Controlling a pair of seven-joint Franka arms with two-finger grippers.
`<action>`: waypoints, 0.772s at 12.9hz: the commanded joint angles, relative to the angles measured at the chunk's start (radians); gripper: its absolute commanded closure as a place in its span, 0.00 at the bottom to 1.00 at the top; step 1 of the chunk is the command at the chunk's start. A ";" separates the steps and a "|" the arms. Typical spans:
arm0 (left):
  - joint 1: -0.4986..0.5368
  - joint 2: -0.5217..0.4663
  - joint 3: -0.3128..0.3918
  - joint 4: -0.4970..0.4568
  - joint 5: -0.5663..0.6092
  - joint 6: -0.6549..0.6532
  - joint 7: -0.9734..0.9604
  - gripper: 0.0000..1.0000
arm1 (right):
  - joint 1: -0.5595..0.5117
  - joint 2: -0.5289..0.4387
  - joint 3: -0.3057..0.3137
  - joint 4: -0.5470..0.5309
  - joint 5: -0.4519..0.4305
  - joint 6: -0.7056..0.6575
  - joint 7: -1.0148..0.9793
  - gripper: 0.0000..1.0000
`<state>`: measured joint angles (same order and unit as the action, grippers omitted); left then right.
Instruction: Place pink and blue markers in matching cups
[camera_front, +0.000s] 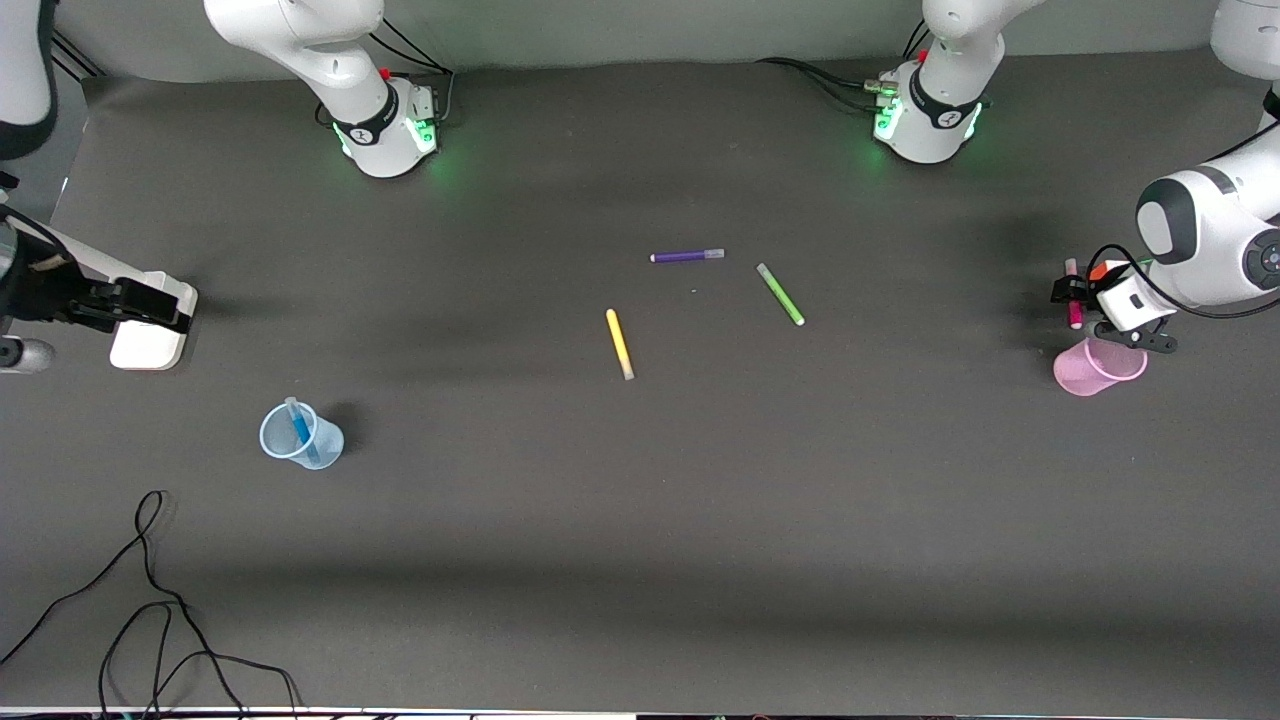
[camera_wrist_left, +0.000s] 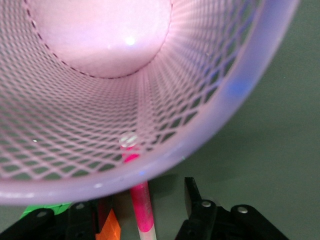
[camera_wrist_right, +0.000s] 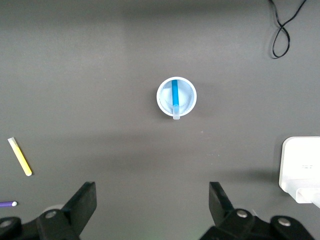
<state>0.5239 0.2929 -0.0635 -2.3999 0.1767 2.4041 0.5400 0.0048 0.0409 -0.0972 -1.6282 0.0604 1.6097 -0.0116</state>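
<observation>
My right jaws stood released, holding nothing; right gripper waited over bare table near 9 o'clock. Done: blue marker stood in blue cup near 8 o'clock. Left to do: pink marker lay between left gripper's open jaws, tip at pink cup, 3 o'clock. Left grip: empty.

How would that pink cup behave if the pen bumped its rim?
The pink cup looks thin and see-through, so probably very light and easy to shove. It stands empty, taller than wide, so it might tip. The left gripper is open around the pink pen, just beside the cup.
</observation>
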 joint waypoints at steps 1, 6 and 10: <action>0.007 -0.006 -0.002 -0.005 0.009 -0.003 0.018 0.67 | -0.065 -0.029 0.068 -0.012 -0.022 0.013 0.021 0.00; -0.004 -0.015 -0.006 0.002 0.009 -0.003 0.037 1.00 | -0.066 -0.018 0.065 0.005 -0.025 0.010 0.021 0.00; -0.056 -0.118 -0.027 0.018 -0.005 -0.146 0.014 1.00 | -0.004 -0.015 0.008 0.007 -0.030 0.010 0.022 0.00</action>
<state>0.5120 0.2684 -0.0873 -2.3806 0.1773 2.3581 0.5624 -0.0401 0.0306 -0.0569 -1.6222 0.0560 1.6104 -0.0116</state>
